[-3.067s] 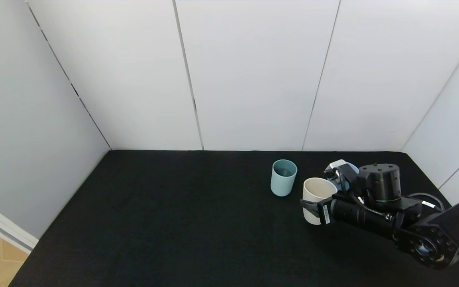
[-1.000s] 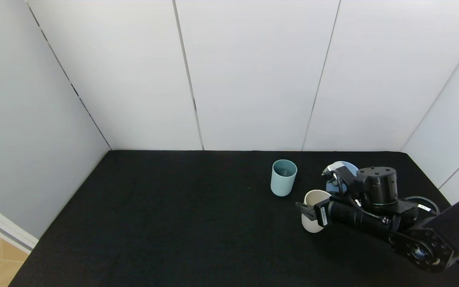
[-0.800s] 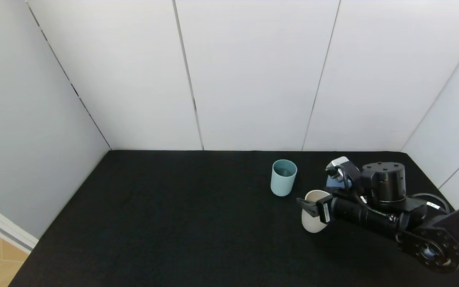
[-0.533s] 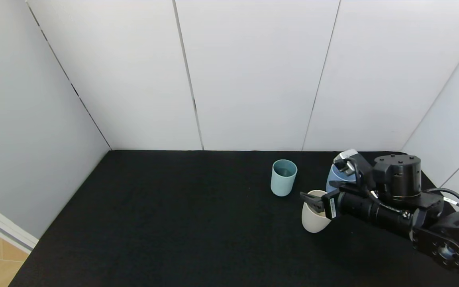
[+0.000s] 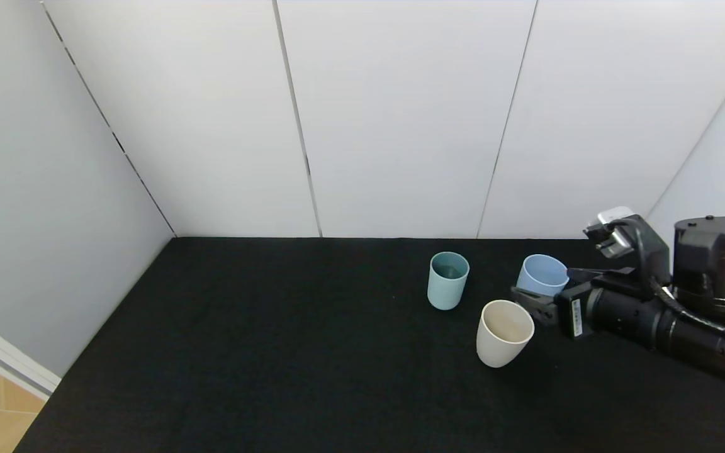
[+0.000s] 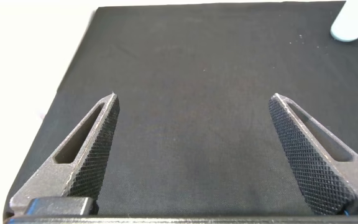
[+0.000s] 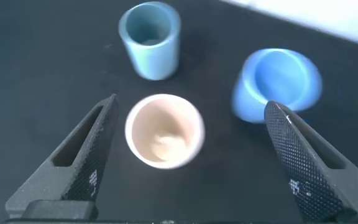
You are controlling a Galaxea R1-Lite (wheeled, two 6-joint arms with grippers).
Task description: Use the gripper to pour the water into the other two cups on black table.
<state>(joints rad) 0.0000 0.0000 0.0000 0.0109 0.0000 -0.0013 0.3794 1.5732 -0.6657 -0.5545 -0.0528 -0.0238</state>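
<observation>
The cream cup (image 5: pixel 504 332) stands upright on the black table (image 5: pixel 274 352), free of any grip. A faint glint of water (image 7: pixel 160 144) shows at its bottom in the right wrist view. The teal-green cup (image 5: pixel 448 280) stands behind it to the left and the light blue cup (image 5: pixel 542 275) behind it to the right. All three also show in the right wrist view: cream cup (image 7: pixel 165 130), teal-green cup (image 7: pixel 149 40), light blue cup (image 7: pixel 277 84). My right gripper (image 5: pixel 535 296) is open and empty, raised just right of the cream cup, in front of the blue one; from the wrist (image 7: pixel 191 103) it hovers above the cream cup.
White panel walls (image 5: pixel 400 126) close in the table at the back and sides. My left gripper (image 6: pixel 193 96) is open over bare black cloth (image 6: pixel 191 155), out of the head view. A pale object (image 6: pixel 353 25) shows at that view's far edge.
My right gripper set the cream cup down, let go of it and drew back to the right and upward. The light blue cup is now uncovered.
</observation>
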